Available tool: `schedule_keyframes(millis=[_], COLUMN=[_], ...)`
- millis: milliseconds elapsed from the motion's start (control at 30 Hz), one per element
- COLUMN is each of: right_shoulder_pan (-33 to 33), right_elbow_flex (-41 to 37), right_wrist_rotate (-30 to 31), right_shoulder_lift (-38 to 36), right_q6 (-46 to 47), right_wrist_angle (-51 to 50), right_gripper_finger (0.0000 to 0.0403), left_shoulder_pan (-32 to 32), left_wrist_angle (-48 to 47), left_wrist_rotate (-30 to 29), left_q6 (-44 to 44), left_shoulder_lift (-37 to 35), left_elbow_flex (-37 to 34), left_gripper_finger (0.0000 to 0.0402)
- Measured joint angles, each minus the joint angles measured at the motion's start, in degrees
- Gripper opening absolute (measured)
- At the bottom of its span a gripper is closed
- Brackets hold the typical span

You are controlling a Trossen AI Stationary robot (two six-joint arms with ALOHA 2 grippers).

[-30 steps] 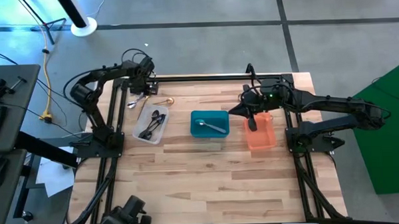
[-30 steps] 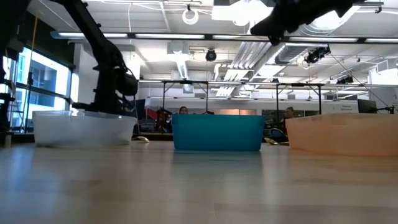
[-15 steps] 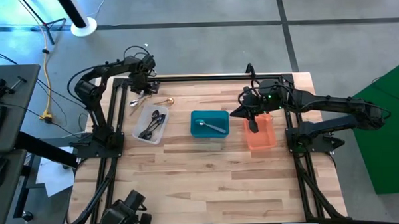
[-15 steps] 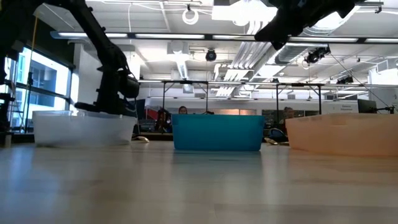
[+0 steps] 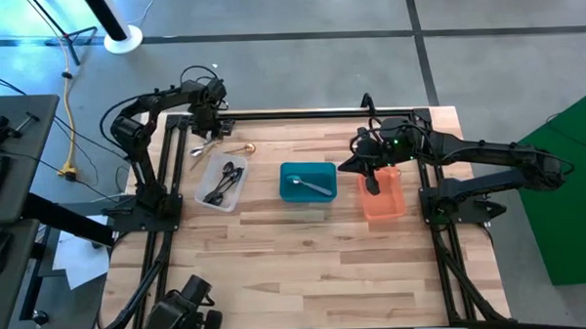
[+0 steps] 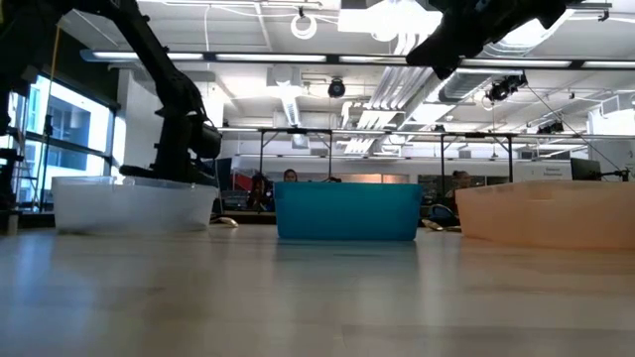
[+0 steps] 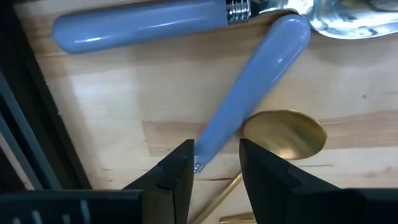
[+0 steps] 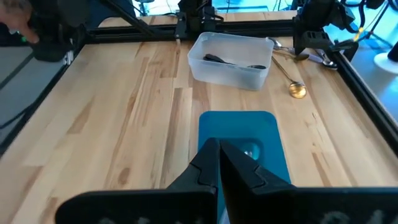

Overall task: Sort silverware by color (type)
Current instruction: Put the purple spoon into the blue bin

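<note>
Two blue-handled utensils (image 7: 155, 25) and a gold spoon (image 7: 283, 134) lie on the wood at the table's far left (image 5: 202, 145). My left gripper (image 7: 216, 163) points down over them, open. Its fingers stand on either side of the slanting blue handle's (image 7: 255, 87) neck end. Dark utensils lie in the clear bin (image 5: 221, 182), and a silver one (image 5: 309, 187) lies in the teal bin (image 5: 307, 171). My right gripper (image 5: 344, 166) hovers shut between the teal bin and the orange bin (image 5: 382, 196), holding nothing. My left gripper comes from above with its fingers (image 7: 180, 168) across the neck end of the slanting blue handle, which lies flat on the table. The handle nearly fills the gap. Whether either finger touches it, I cannot tell.
The three bins stand in a row across the table's middle. A black frame rail (image 5: 311, 112) runs along the far edge, and another rail (image 7: 25, 124) runs close beside the utensils. Bare wood (image 5: 307, 271) fills the near half.
My left arm has shifted its elbow and its gripper has tipped a little while staying over the utensils at the far left. The finger gap looks the same. My right gripper and the bins have kept still.
</note>
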Motion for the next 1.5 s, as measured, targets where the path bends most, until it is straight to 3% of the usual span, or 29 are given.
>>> schedule_keyframes(millis=[467,800,1500], right_shoulder_pan=[0.02,0.02,0.02], right_elbow_flex=[0.00,0.00,-0.01], right_wrist_rotate=[-0.02,-0.02,0.04], right_shoulder_lift=[0.00,0.00,0.00], right_q6=[6.44,7.78,9.01], right_wrist_angle=[0.00,0.00,0.44], right_gripper_finger=[0.0000,0.0000,0.0000], left_shoulder_pan=[-1.64,-1.68,-1.90], left_wrist_angle=[-5.50,-7.15,-7.11], left_wrist_rotate=[-0.73,-0.87,-0.52], left_q6=[2.01,5.43,10.13], left_shoulder_lift=[6.19,6.23,2.80], left_elbow_flex=[4.86,4.75,6.23], left_gripper_finger=[0.0114,0.0020,0.0020])
